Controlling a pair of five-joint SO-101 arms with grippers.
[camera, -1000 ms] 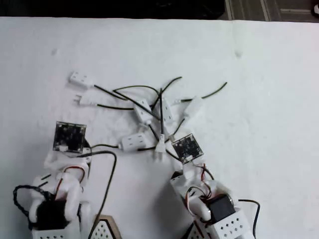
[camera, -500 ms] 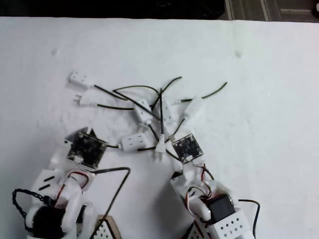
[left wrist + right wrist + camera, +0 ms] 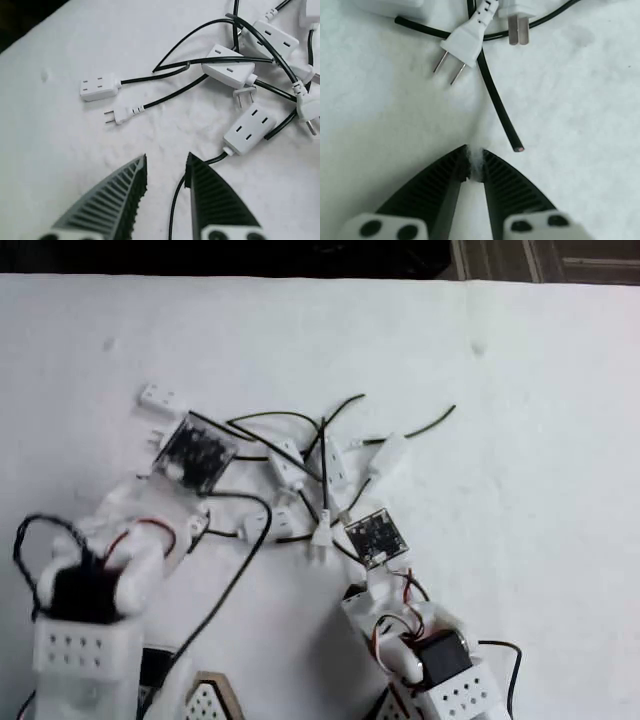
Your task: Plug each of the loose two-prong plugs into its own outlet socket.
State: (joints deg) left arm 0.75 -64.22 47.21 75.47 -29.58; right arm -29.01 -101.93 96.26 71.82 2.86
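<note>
Several white outlet sockets and two-prong plugs on short black cords lie tangled mid-table. A lone socket (image 3: 163, 398) (image 3: 100, 87) sits at the far left, with a loose plug (image 3: 120, 115) beside it. My left gripper (image 3: 165, 169) hovers open and empty, close to that plug, with another socket (image 3: 248, 128) off to one side. The left arm (image 3: 150, 525) stretches over this spot. My right gripper (image 3: 474, 163) is shut on nothing, just short of a white plug (image 3: 465, 44) (image 3: 321, 533) and a cut cord end (image 3: 518, 147).
More sockets (image 3: 288, 466) (image 3: 390, 452) and crossing cords (image 3: 300, 425) fill the centre. A black cable (image 3: 235, 570) loops from the left arm across the table. The right arm (image 3: 410, 630) stands at the front. White table (image 3: 540, 420) lies bare to the right and far side.
The left arm has swung from the front left corner forward and rightward, and now hangs over the loose plug near the far-left socket. The right arm has kept still.
</note>
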